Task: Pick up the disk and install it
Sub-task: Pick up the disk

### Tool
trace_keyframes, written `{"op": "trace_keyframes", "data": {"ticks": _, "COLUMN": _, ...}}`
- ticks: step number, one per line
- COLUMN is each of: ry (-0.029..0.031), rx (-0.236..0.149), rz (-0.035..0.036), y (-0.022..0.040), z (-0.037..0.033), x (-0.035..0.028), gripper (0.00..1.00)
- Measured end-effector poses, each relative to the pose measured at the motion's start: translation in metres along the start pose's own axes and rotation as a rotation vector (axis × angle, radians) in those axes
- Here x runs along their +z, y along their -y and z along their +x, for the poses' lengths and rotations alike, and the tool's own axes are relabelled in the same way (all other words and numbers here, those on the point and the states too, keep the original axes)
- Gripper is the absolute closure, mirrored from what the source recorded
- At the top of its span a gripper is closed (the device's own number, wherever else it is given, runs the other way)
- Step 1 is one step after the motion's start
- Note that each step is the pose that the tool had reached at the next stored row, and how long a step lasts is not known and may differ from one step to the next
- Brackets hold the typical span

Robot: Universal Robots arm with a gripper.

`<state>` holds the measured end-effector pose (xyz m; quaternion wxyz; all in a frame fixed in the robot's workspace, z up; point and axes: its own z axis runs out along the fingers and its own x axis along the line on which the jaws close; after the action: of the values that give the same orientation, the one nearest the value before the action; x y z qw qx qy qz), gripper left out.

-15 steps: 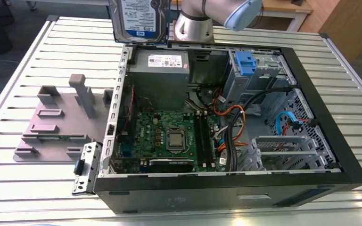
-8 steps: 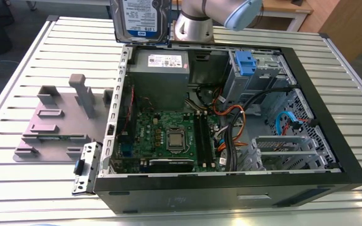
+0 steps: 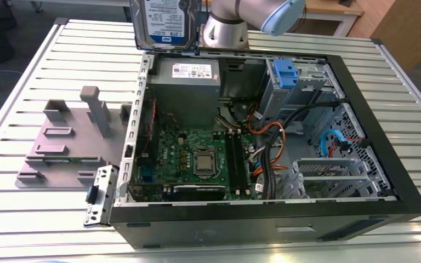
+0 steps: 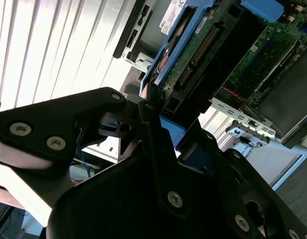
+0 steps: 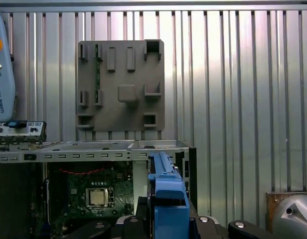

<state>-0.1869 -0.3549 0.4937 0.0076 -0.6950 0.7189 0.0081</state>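
Exterior view: the disk hangs upright above the far wall of the open computer case, label toward the camera, just beside the robot arm. In the second wrist view the tool is clenched on the disk's blue-railed edge, with a black finger pressed against it. Inside the case, below the disk, sits a grey metal box with a white sticker. Toward the exterior view's right of that box stands a drive bay holding a blue clip. Orange and black cables run between the bay and the green motherboard, and a metal cage fills the near corner. A grey fixture plate lies on the slatted worktop at the exterior view's left of the case, well apart from the disk.
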Motion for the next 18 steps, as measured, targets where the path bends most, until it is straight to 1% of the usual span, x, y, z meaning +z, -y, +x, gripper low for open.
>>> {"op": "trace_keyframes", "data": {"ticks": 18, "ry": 0.0, "rx": 0.0, "rz": 0.0, "y": 0.0061, "z": -0.0002, "x": 0.0001, "gripper": 0.64}}
